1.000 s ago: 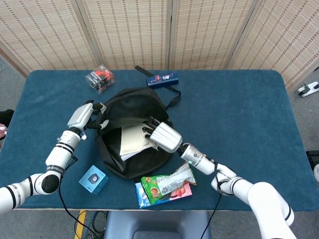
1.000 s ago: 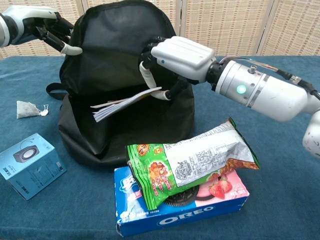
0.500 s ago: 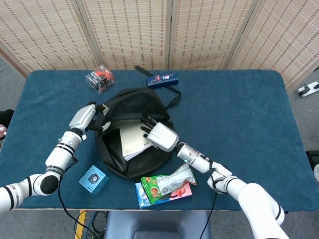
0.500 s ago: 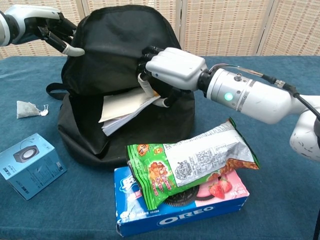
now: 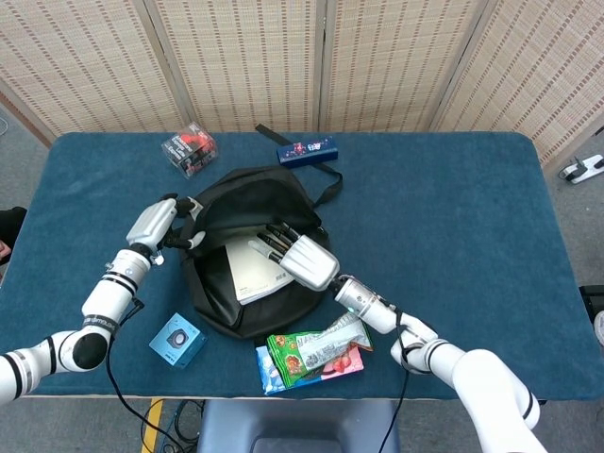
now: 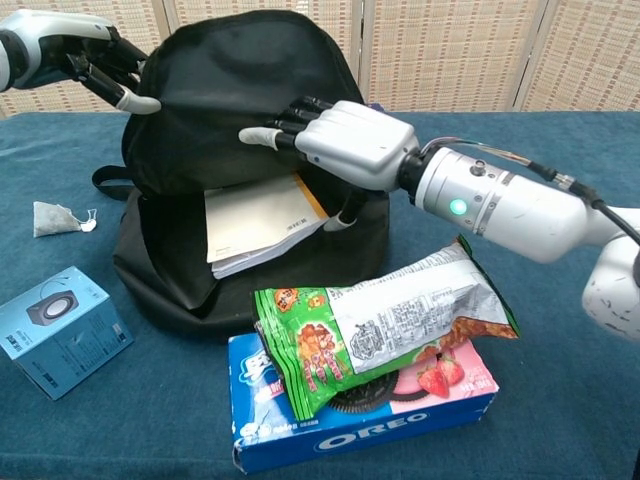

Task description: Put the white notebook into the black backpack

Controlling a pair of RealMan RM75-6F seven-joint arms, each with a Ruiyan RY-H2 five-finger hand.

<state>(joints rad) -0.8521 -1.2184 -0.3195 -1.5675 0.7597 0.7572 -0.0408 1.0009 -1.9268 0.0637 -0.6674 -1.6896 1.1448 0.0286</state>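
Lying under right hand, white notebook, inside black backpack

Blue cloth-covered table on grey floor. Behind it, folding screen of woven beige panels in pale frames. Even, soft light, with no hard shadows.

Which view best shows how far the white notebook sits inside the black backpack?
The chest view: the white notebook lies in the black backpack mouth, its near corner sticking out. In the head view, the right hand overlaps the notebook's edge, hiding depth.
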